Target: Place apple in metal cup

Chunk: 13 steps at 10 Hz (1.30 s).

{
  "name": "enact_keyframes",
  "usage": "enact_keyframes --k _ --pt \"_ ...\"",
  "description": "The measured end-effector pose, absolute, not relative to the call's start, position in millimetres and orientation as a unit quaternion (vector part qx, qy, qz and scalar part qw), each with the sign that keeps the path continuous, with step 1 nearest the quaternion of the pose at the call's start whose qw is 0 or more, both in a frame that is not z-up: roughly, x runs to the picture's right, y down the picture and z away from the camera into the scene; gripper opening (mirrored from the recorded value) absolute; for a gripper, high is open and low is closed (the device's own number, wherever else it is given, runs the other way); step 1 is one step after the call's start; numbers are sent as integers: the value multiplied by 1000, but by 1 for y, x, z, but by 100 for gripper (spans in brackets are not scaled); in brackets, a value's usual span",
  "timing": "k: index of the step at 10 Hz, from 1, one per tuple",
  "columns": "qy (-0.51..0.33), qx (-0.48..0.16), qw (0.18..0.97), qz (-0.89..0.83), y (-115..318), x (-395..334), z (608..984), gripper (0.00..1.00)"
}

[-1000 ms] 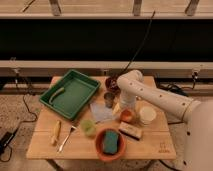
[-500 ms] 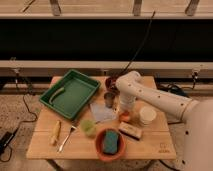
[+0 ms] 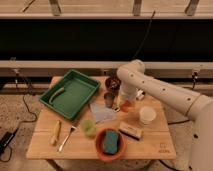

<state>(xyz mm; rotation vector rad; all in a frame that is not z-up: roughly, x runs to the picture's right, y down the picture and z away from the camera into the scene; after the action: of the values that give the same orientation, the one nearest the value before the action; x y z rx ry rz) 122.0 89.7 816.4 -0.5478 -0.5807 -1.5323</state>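
Observation:
The apple (image 3: 125, 106) is a small orange-red fruit just below the tip of my gripper (image 3: 124, 103), on the wooden table (image 3: 150, 147). The gripper hangs from the white arm (image 3: 160, 90), which reaches in from the right, and is shut. The metal cup (image 3: 108, 99) is a small dark grey cylinder standing upright just left of the apple, a short gap away.
A green tray (image 3: 70, 92) lies at the back left. A dark bowl (image 3: 112, 82) stands behind the metal cup, a white cup (image 3: 147, 115) right of the apple. A green cup (image 3: 88, 128), an orange bowl (image 3: 99, 150) with a sponge, a wooden brush (image 3: 130, 131), a banana (image 3: 56, 132) and a fork (image 3: 67, 137) lie in front.
The arm has shifted up and a little toward the back. The apple now sits slightly further back, just below the gripper's tip.

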Motion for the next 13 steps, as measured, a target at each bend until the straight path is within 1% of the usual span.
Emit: enact_keyframes --k 1,2,5,7,8,10,11,13 --pt "-251 -227 653 -678 68 117 810 0" --pt "-250 -216 654 -681 55 111 807 0" --pt "-256 -193 653 -686 34 87 808 0" --pt "-260 -184 649 -691 28 73 810 0" --pt "-263 -181 647 -692 26 64 812 3" --pt "-268 -178 645 -693 24 51 814 19" --pt "-272 -177 643 -693 25 45 815 31" --pt "-277 -176 642 -693 25 38 816 50"
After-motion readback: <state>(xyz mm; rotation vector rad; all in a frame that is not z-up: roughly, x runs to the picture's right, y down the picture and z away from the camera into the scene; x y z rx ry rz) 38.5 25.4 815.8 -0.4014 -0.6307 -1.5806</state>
